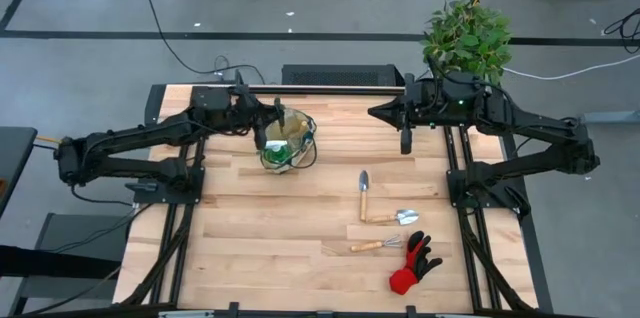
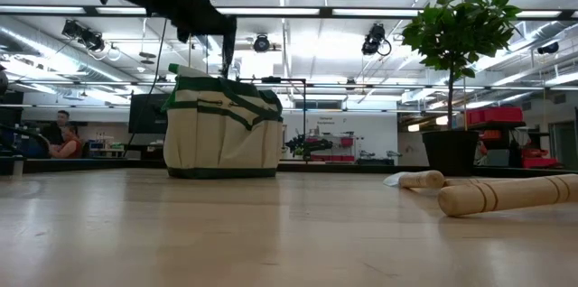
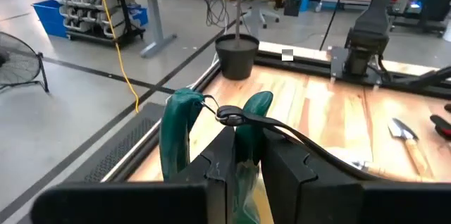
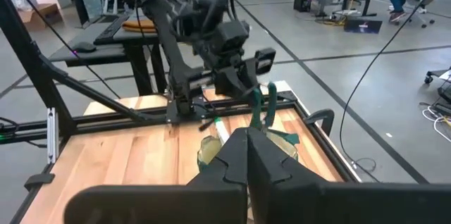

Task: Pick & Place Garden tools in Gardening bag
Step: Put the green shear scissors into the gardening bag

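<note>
I keep the bag (image 1: pixel 288 141) at the back of the desk (image 1: pixel 300 228) so my left claw (image 1: pixel 262 138) can reach over it. That claw is clamped on the green shears (image 3: pixel 243 122), right above the bag, I think to drop them in. My right claw (image 1: pixel 406 142) waits pressed together, empty. The trowel (image 1: pixel 364 193), two wooden tools and the glove (image 1: pixel 414 263) lie apart near the front.

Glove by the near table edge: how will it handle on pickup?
The red-and-black glove lies flat and looks soft, so it will likely flop and drape rather than hold shape. It probably weighs little. A pinch may catch only one layer. It is unlikely to roll.
</note>
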`<action>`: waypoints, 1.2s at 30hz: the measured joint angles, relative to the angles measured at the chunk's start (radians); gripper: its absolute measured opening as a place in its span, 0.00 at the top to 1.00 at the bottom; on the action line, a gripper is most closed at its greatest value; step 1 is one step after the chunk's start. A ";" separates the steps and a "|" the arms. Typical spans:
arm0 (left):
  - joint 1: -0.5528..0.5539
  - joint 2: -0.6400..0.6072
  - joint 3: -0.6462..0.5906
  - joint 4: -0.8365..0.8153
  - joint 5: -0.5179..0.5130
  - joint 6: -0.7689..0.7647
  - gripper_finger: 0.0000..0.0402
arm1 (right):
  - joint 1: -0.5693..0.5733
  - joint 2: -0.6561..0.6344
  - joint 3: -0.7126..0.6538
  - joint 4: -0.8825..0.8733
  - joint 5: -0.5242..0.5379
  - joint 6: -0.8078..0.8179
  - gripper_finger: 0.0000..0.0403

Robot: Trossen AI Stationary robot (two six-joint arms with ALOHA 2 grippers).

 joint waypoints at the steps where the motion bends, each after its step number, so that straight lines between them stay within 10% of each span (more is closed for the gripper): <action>1: 0.002 0.000 -0.015 0.017 0.001 -0.001 0.86 | 0.000 0.000 0.000 0.002 0.000 0.000 1.00; 36: 0.003 0.000 -0.118 0.085 -0.011 -0.024 0.86 | 0.000 0.001 0.000 0.026 0.027 0.020 1.00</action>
